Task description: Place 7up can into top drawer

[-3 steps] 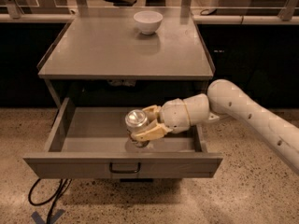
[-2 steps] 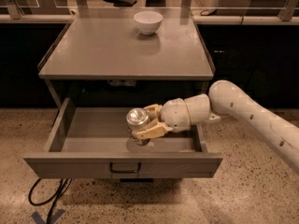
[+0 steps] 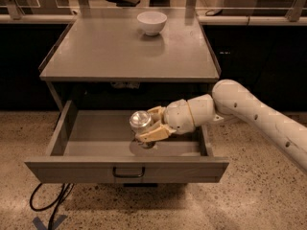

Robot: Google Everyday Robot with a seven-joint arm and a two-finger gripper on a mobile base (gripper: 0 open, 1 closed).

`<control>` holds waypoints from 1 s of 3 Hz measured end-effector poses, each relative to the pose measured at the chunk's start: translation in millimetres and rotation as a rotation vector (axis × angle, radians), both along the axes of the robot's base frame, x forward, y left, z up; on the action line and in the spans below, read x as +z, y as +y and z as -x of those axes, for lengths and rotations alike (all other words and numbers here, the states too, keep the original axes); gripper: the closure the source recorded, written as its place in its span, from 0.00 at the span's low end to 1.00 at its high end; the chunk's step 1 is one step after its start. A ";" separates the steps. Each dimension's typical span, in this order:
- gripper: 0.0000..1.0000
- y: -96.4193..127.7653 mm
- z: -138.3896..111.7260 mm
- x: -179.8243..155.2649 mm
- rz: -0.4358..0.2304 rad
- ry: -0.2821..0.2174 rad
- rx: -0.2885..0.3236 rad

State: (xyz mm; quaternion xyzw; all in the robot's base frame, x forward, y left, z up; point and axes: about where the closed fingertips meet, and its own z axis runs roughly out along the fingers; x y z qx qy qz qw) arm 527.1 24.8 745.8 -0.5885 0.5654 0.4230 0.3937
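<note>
You have one 7up can (image 3: 140, 120) in view, and it sits inside the open top drawer (image 3: 72, 169), near the middle of the floor and slightly to the right. It is held with its long axis well tilted, its shiny silver top facing up and left toward the camera. The gripper (image 3: 147, 126) reaches in from the right on the white arm (image 3: 259, 116), and its jaws are clamped on the can's sides. You cannot tell whether the can's base touches the drawer floor. The drawer has one dark bar handle (image 3: 128, 172) on its front. On the counter (image 3: 115, 51) above, one white bowl (image 3: 152, 22) stands near the back edge.
</note>
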 end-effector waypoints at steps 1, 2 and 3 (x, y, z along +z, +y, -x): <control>1.00 -5.8 -29.8 -18.5 0.175 -0.007 -0.142; 1.00 -7.0 -37.2 -18.4 0.176 -0.004 -0.174; 1.00 -3.2 -43.1 -42.7 0.211 0.016 -0.176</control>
